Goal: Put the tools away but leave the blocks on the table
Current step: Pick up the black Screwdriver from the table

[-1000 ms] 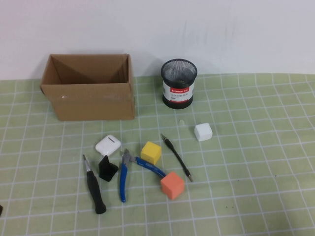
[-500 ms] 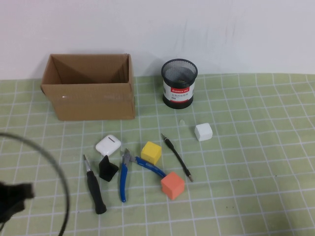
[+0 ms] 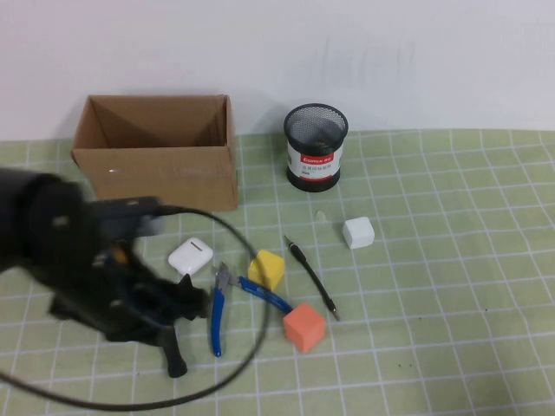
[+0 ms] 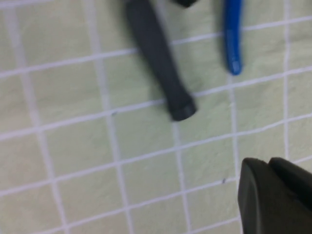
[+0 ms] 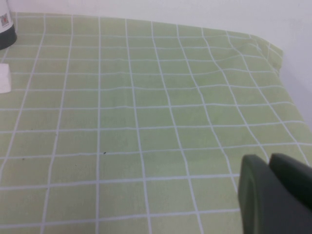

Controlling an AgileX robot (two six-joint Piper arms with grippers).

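Seen from the high camera, the left arm sprawls blurred across the near-left worktop [image 3: 451,286], its left end effector [image 3: 178,305] low over the black-handled screwdriver [image 3: 173,351], whose upper part it hides; its fingers are together. Just beside it lie the blue-handled pliers [image 3: 218,316], with the yellow block [image 3: 266,269] and orange block [image 3: 303,326] touching or nearly touching them, the thin black driver [image 3: 312,277] next along and the white block [image 3: 358,232] set apart. The white earbud case [image 3: 190,256] sits near the arm. The worktop's right half lies open. At the far edge stand a cardboard box [image 3: 156,165], its visible interior bare, and a black mesh cup [image 3: 316,146], contents unclear. The left wrist camera shows the screwdriver's handle [image 4: 158,58] and a pliers handle [image 4: 233,34] side by side, apart, on the grid. The right wrist camera shows open mat running to its edge, a dark part of the right end effector [image 5: 275,195] in the corner, its fingers closed together.
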